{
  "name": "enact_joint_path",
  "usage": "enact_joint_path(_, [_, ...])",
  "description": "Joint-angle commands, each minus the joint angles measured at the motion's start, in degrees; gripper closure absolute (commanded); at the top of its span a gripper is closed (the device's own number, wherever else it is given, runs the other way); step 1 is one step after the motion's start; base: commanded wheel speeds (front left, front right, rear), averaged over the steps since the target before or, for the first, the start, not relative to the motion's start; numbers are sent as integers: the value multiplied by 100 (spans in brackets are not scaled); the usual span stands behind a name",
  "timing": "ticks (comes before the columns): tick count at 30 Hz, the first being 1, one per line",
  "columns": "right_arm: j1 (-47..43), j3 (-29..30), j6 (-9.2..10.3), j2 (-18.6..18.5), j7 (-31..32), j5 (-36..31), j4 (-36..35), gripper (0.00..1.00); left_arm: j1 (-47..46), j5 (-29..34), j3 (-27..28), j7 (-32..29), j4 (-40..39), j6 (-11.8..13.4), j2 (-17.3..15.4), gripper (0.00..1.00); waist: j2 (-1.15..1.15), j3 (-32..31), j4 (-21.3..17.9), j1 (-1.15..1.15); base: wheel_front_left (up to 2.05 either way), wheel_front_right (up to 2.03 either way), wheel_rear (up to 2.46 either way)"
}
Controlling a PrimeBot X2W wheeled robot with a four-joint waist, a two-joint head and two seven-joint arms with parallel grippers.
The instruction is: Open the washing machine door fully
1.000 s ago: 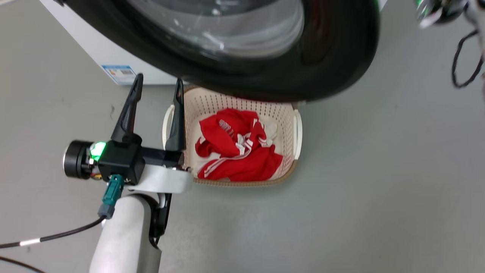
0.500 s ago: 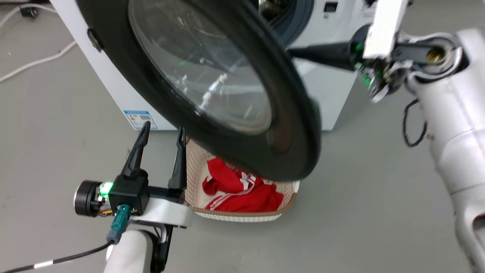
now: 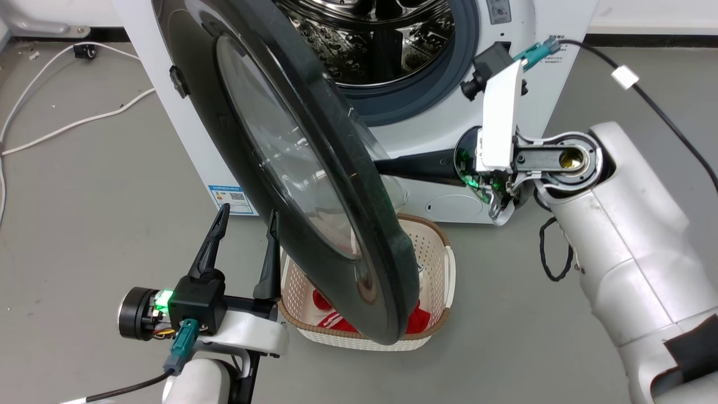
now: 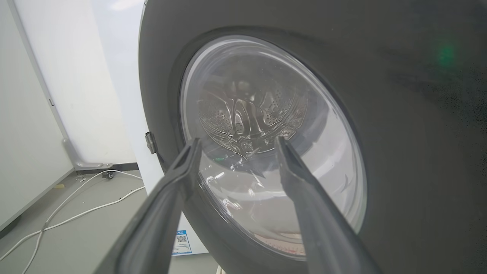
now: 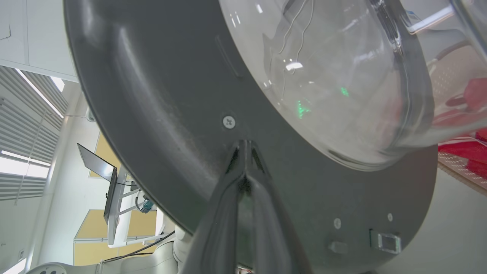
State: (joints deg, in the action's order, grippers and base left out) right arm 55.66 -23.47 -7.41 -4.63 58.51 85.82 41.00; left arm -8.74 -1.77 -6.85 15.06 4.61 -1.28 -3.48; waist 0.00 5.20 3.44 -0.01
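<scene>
**Door swung out over the basket: one gripper spread, one pinched**

At 7 o'clock in the head view, the left gripper [image 3: 249,210] stands with its two dark, tapered fingers spread wide and holding nothing. The right-hand finger is just beside the rim of a cream perforated basket [image 3: 446,264].

The left wrist view adds the outer face of the washing machine door [image 4: 266,95]. It is a broad, glossy black ring around clear glass, and the dimpled drum shows warped through the glass.

In the head view the door stands swung well out from the white machine [image 3: 185,129]. It is hinged near 11 o'clock, and its free edge hangs at 6 o'clock over the basket and a red garment [image 3: 418,322]. At 12 o'clock the steel drum [image 3: 370,39] lies open inside its blue-grey rubber ring [image 3: 443,84].

At 3 o'clock the pale right forearm reaches in, and its dark fingers pass behind the door.

The right wrist view shows the right gripper [image 5: 244,144] pinched together with nothing between its tips. The tips sit against the door's matte dark inner face, just under a silver screw [image 5: 228,122]. The bulging glass bowl is at 1 o'clock from them.
</scene>
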Motion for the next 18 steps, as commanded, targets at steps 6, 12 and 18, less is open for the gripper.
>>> enact_joint_path(6, [-258,-84,-14,147,-37,159,-114,100,69,-32,47,16,17,24,13,0,0,-34,-29,1,0,0,0])
enact_joint_path(12, [-388,-8,-14,161,-224,316,-206,100,99,-34,87,16,20,45,21,0,0,-63,-53,1,0,0,0])
enact_joint_path(18, [-757,618,-13,164,-1276,640,-421,100,139,-56,140,16,-18,72,30,0,0,-62,-109,1,0,0,0])
